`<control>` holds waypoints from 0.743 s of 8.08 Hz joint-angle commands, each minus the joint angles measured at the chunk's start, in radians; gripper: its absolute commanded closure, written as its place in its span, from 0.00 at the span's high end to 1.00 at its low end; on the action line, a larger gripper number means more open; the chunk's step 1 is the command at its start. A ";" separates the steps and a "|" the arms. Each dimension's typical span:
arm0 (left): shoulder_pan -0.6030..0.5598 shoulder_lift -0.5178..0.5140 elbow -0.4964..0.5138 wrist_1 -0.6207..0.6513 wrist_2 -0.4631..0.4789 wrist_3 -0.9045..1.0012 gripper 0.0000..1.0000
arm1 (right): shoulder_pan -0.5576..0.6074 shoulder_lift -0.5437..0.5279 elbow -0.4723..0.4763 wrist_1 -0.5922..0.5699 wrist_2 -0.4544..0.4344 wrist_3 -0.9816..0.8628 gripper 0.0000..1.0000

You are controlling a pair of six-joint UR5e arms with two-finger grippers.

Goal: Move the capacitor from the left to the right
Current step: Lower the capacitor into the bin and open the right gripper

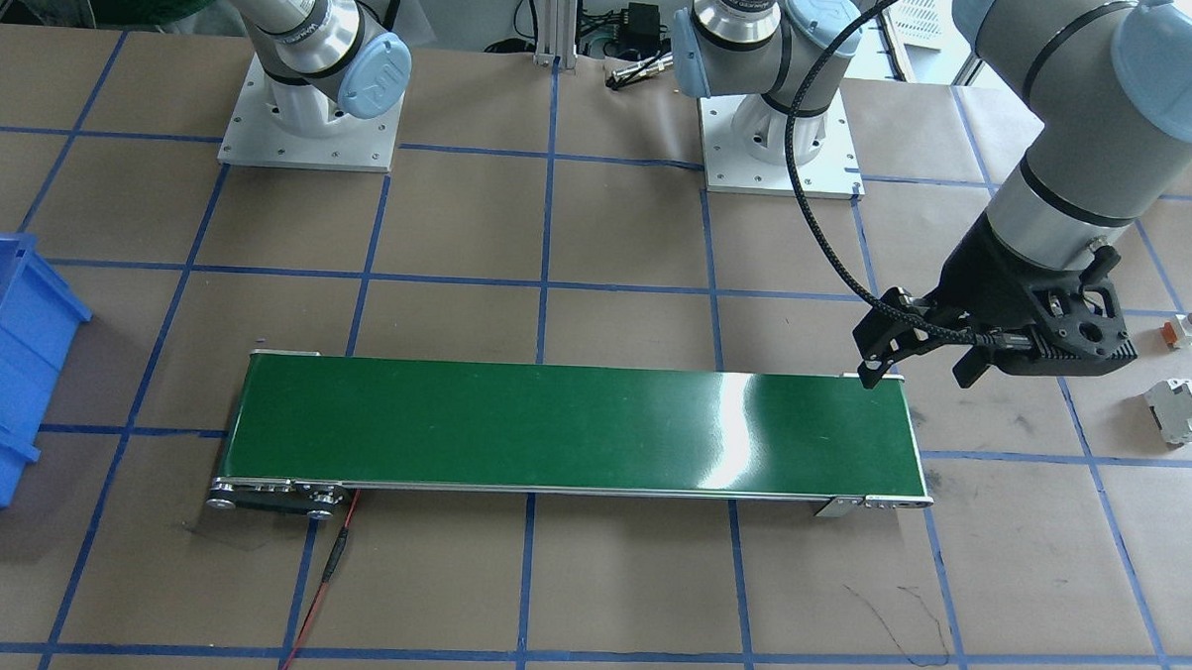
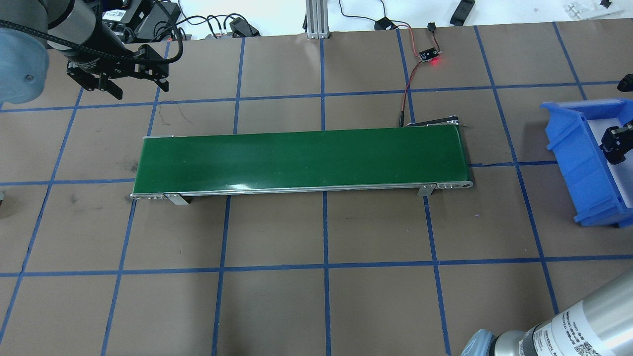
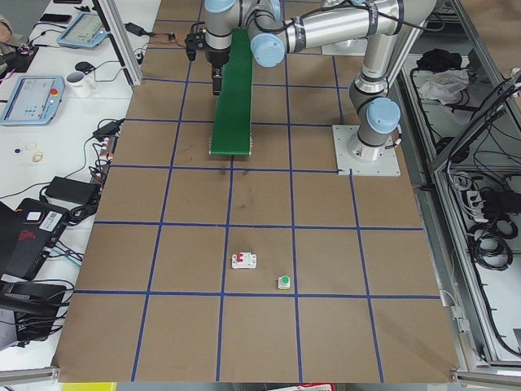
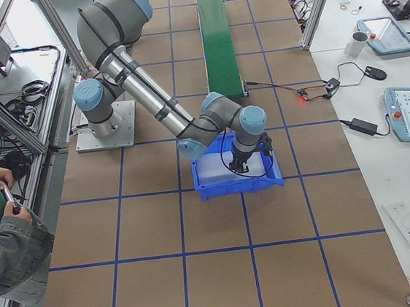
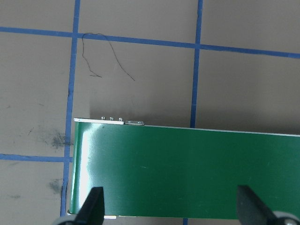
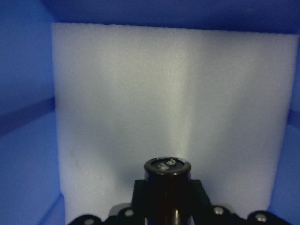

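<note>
The capacitor [image 6: 167, 178], a small dark cylinder with a greyish end bearing two terminals, sits between the fingers of my right gripper [image 6: 168, 199]. The gripper is shut on it. It hangs inside the blue bin [image 2: 576, 163], just above the white foam pad [image 6: 164, 93]. The overhead view shows the right gripper [image 2: 614, 144] at the bin's right side. My left gripper [image 5: 171, 208] is open and empty. It hovers above the right end of the green conveyor belt [image 5: 187, 173] in the front view [image 1: 920, 369].
The green conveyor belt [image 2: 296, 160] runs across the table's middle. A white-grey circuit breaker [image 1: 1183, 410] and a green-topped push button [image 1: 1191, 326] lie on the table beyond the left gripper. A small lit circuit board [image 2: 429, 54] with wires sits behind the belt.
</note>
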 commanded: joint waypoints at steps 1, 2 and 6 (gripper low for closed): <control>0.000 0.000 0.000 0.002 0.001 0.000 1.00 | -0.004 0.000 0.001 -0.006 0.020 -0.004 0.40; 0.000 0.000 0.000 0.002 0.001 0.000 1.00 | -0.007 -0.002 0.001 -0.006 0.083 -0.008 0.66; 0.000 -0.001 0.000 0.002 0.000 0.000 1.00 | -0.015 -0.034 -0.002 0.005 0.100 -0.001 1.00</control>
